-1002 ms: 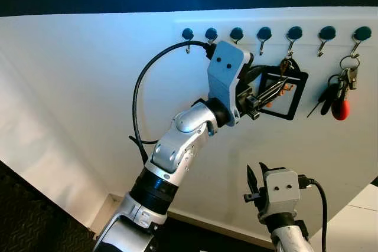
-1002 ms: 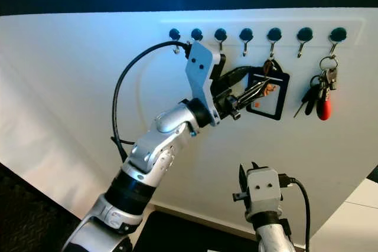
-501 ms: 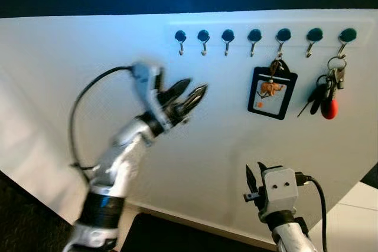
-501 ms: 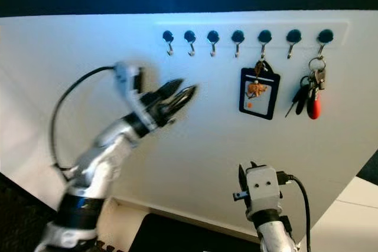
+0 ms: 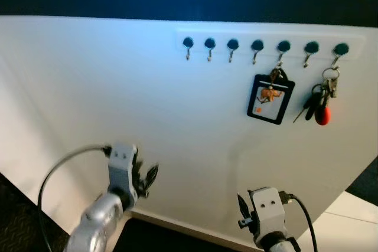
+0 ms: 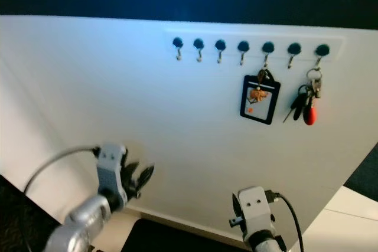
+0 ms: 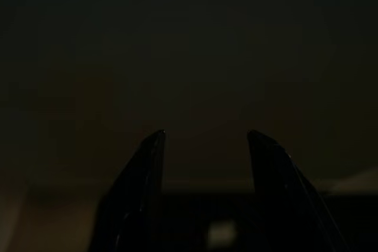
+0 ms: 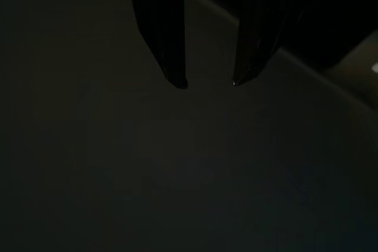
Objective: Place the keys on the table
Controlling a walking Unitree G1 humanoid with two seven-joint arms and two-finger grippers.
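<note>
Nearest, low at the bottom edge, the right gripper (image 5: 241, 208) sits on its grey wrist block w/ a black cable looping off to the side; its wrist view is very dark but shows the 2 black fingers (image 8: 165, 39) parted w/ a narrow gap and nothing between them. Low on the robot's left, the left gripper (image 5: 146, 180) is raised a little in front of the lower part of the white wall (image 5: 118, 98), silver forearm and a curved cable trailing behind it; its wrist view, also very dark, shows the fingers (image 7: 142, 175) spread apart and holding nothing. Farther up, a row of 7 dark-capped hooks (image 5: 257, 45) runs along the wall near its top edge. From the 5th hook, counting from the robot's left, hangs a black-framed card holder (image 5: 270, 98) w/ an orange figure inside. From the 7th hook hang the keys (image 5: 320, 100), a bunch w/ black fobs and a red tag, well apart from both grippers. Above the wall the background is dark blue.
</note>
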